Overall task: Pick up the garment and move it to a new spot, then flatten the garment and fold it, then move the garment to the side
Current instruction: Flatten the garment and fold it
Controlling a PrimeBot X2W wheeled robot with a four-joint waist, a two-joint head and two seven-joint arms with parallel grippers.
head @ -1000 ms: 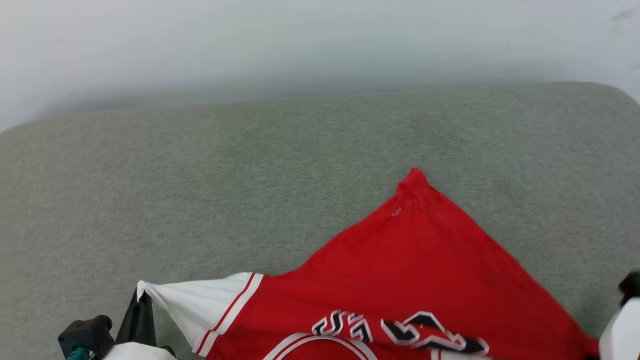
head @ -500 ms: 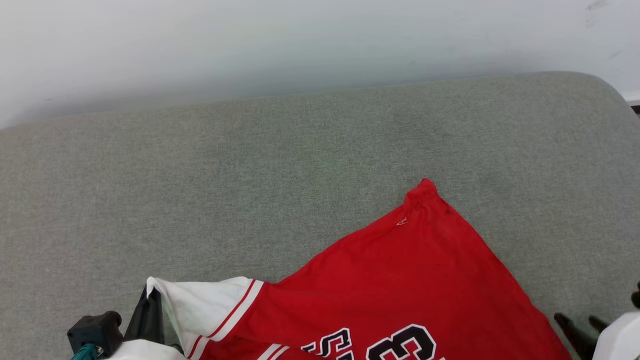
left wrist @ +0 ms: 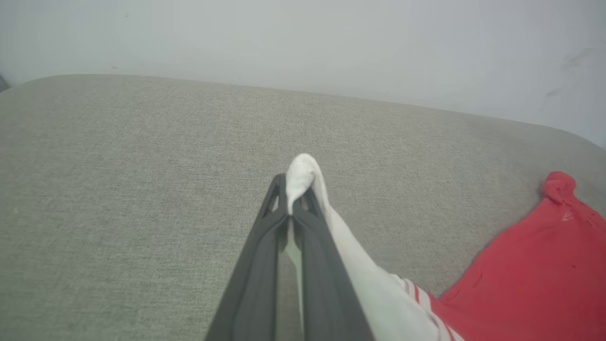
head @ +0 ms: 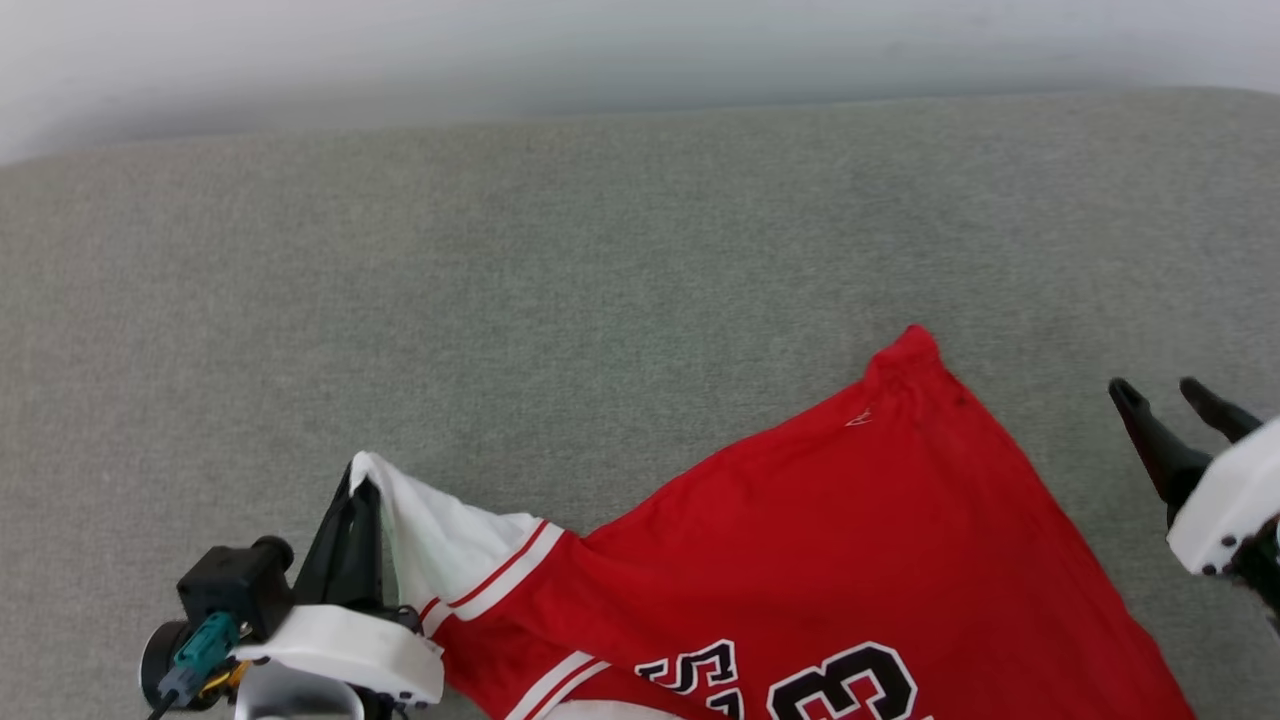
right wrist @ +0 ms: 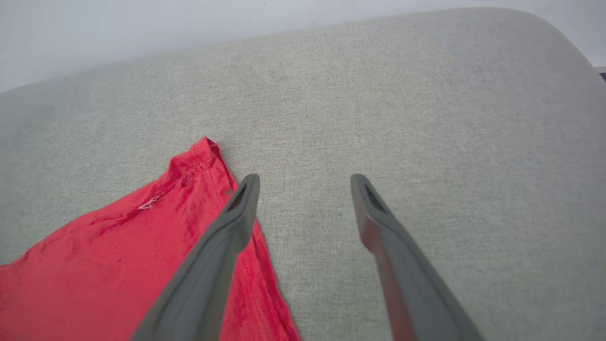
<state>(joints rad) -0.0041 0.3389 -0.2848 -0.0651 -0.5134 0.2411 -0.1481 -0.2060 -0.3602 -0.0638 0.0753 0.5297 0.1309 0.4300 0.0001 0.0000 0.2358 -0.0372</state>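
Head view: the red garment [head: 830,540] lies spread on a grey-green cushion [head: 600,230]. One red corner [head: 912,345] points away from the robot toward the pale wall [head: 600,40]. The garment's far edge slants down from that corner to a white sleeve [head: 440,540] at the left. Black, white-outlined lettering [head: 800,680] faces up at the frame's bottom edge, where the garment is cut off. The left gripper [head: 355,490], jaws pinched together, holds the tip of the white sleeve, and the cloth drapes down from its fingertips. The right gripper [head: 1155,388] hangs near the garment's right edge over bare cushion, fingers spread wide and holding nothing.
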